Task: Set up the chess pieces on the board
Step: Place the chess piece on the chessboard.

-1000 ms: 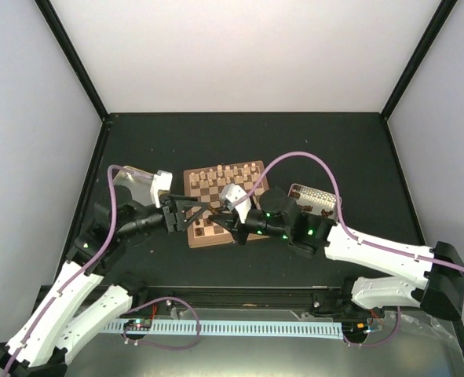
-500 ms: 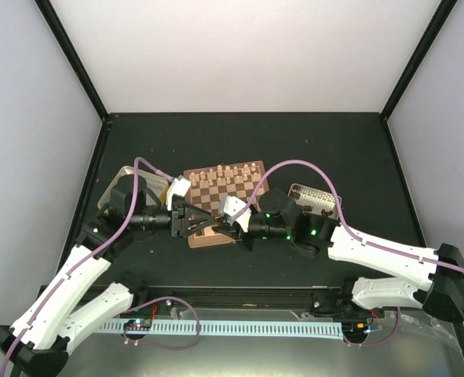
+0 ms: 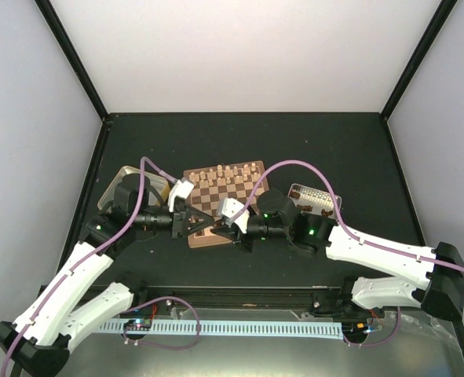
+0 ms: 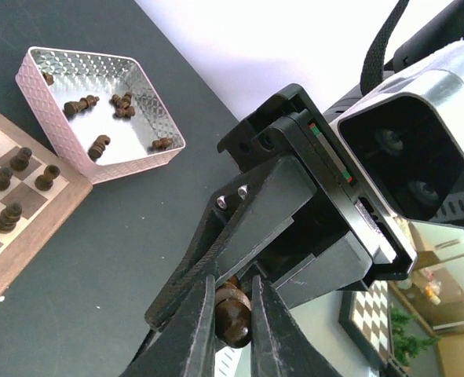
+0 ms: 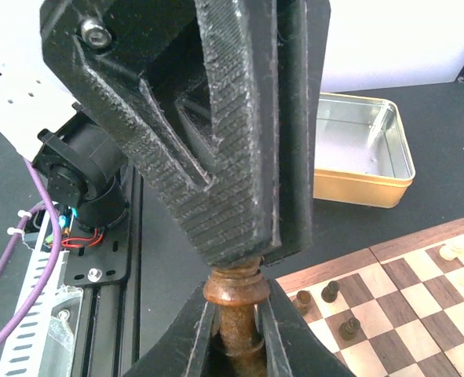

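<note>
Left pincer (image 4: 233,318) and right pincer (image 5: 235,334) both clamp one dark chess piece (image 5: 233,289), held above the near edge of the board (image 5: 396,314). Light, rigid, smooth turned wood probably slips or twists; grip the waist beneath its collar.

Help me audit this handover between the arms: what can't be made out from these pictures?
- dark piece: in both wrist views, left gripper and right gripper cover most of it; its type is unclear.
- board: top view, near rows hidden beneath both grippers; its pieces too small to name.
- tin: right wrist view, left part behind the left gripper; top view, left arm covers much of it.
</note>
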`<state>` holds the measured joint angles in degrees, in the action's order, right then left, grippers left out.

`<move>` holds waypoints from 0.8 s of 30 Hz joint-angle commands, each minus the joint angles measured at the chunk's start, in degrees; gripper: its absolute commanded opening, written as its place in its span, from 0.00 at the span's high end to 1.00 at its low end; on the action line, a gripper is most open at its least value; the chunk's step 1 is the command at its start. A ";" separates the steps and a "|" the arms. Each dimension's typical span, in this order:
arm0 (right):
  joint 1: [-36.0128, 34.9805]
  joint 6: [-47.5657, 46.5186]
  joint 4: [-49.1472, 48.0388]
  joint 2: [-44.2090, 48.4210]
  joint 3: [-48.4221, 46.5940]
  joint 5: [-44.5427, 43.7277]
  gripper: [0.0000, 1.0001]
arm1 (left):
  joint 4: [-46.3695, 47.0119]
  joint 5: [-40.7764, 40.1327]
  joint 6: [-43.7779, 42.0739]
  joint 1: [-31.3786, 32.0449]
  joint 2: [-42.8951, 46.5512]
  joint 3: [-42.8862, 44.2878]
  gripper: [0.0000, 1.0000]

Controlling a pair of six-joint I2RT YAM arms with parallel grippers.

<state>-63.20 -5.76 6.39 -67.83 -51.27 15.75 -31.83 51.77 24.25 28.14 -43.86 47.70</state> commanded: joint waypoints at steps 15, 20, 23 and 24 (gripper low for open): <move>0.67 17.74 0.29 7.26 9.14 -23.02 0.36 | -4.12 -28.95 -3.45 0.01 -0.66 1.96 0.98; 5.19 30.94 6.23 9.55 10.65 -33.40 0.34 | -4.23 -36.82 -2.63 2.28 -5.54 1.67 0.99; 7.65 38.08 9.85 10.18 10.56 -36.29 0.34 | -5.56 -43.23 -2.04 5.42 -10.23 2.53 0.98; 8.23 39.67 10.33 10.32 10.64 -36.37 0.34 | -5.76 -45.65 -1.81 6.59 -11.86 2.52 0.98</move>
<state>-57.06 22.28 12.53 -58.81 -40.69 -13.17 -34.96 17.91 21.85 31.16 -50.89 47.70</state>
